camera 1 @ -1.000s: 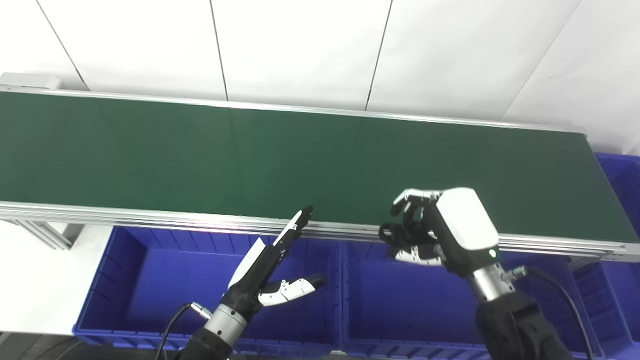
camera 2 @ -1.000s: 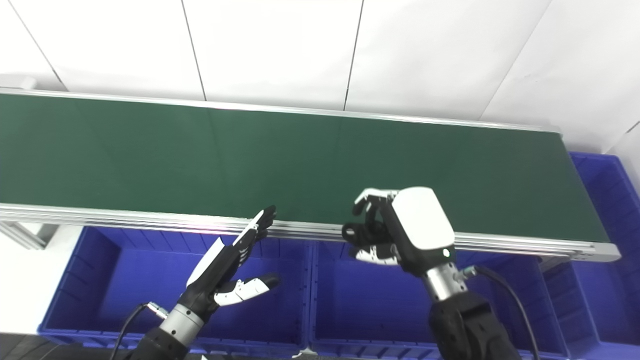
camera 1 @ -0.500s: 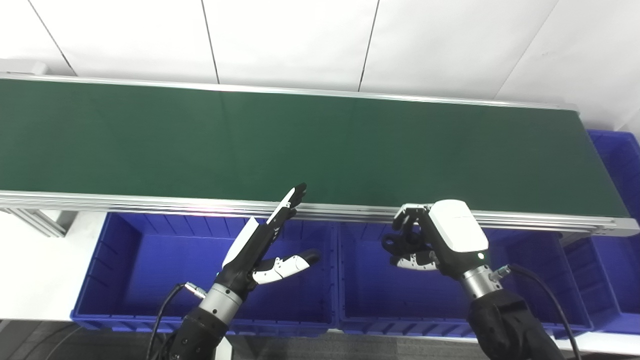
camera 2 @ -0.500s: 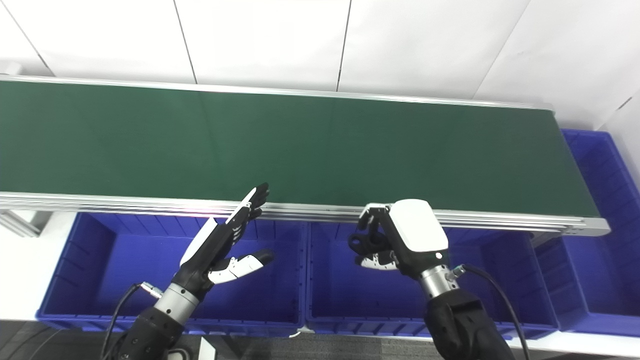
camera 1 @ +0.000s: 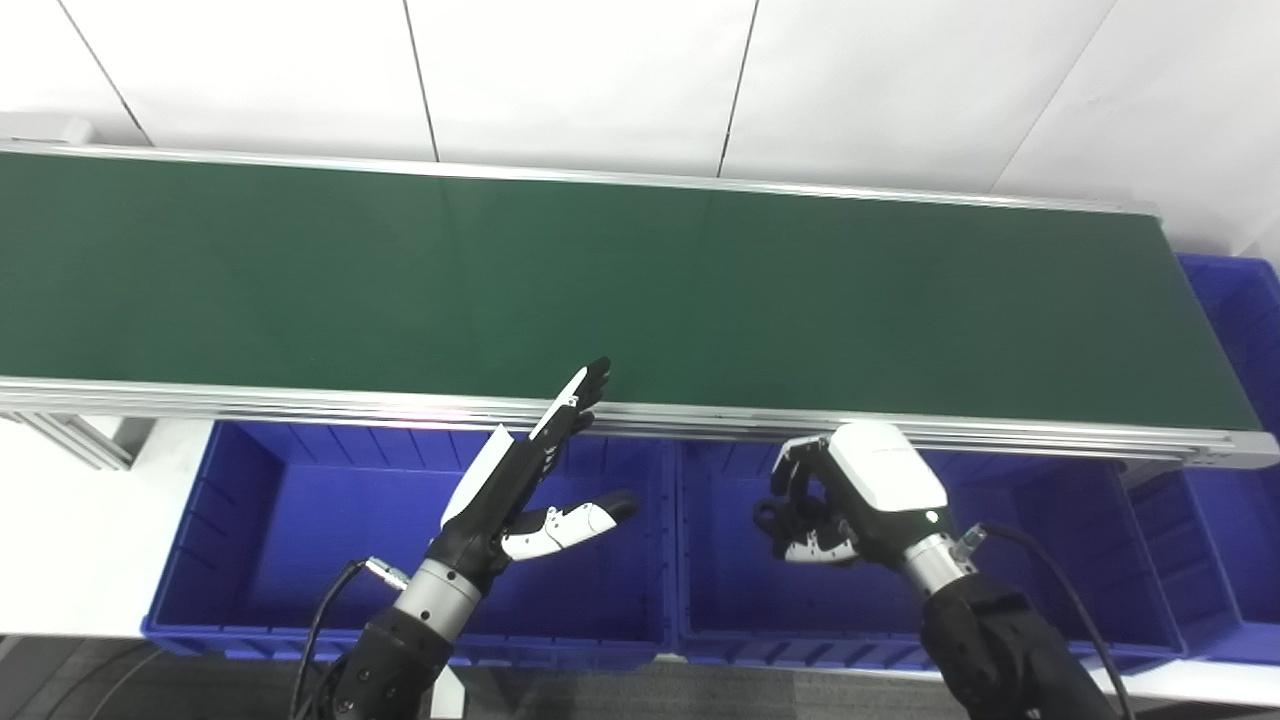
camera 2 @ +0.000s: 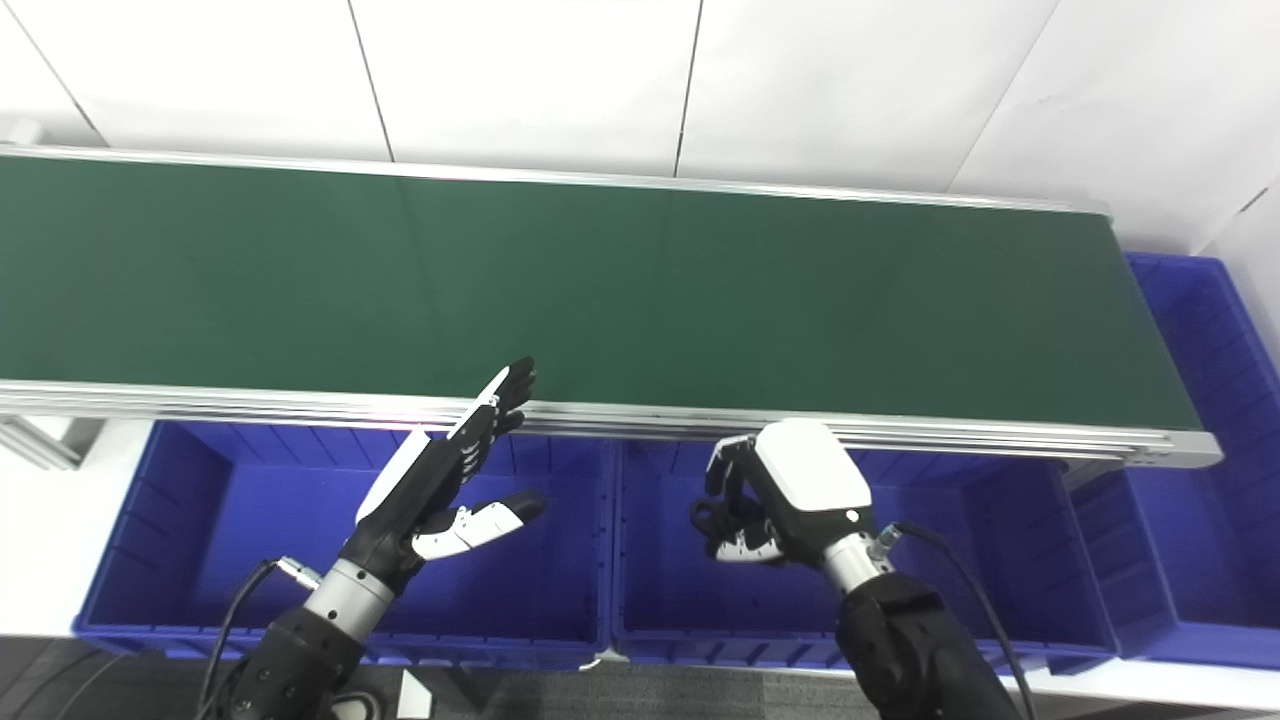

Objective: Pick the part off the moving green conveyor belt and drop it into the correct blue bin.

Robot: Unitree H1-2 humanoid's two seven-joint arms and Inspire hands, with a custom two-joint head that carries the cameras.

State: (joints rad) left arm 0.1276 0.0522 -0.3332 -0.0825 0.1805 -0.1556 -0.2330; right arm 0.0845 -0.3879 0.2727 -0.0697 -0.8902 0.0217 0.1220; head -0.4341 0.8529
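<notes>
The green conveyor belt (camera 1: 640, 290) runs across the view with no part on it. My right hand (camera 1: 860, 490) hangs over the middle blue bin (camera 1: 730, 610), just in front of the belt's near rail. Its fingers are curled shut around a small dark part (camera 1: 768, 516) that is mostly hidden by the fingers. It also shows in the right eye view (camera 2: 790, 495). My left hand (camera 1: 525, 480) is open and empty, fingers stretched flat, over the left blue bin (camera 1: 290, 520). Its fingertips reach up to the rail.
A third blue bin (camera 1: 1170, 540) stands to the right of the middle one. It reaches past the belt's right end. The aluminium rail (camera 1: 300, 400) borders the belt's near side. A white wall lies behind.
My right hand has come back off the belt's near edge and lowered over the middle bin, still curled. The camera tilted a little. The left hand has hardly moved.
</notes>
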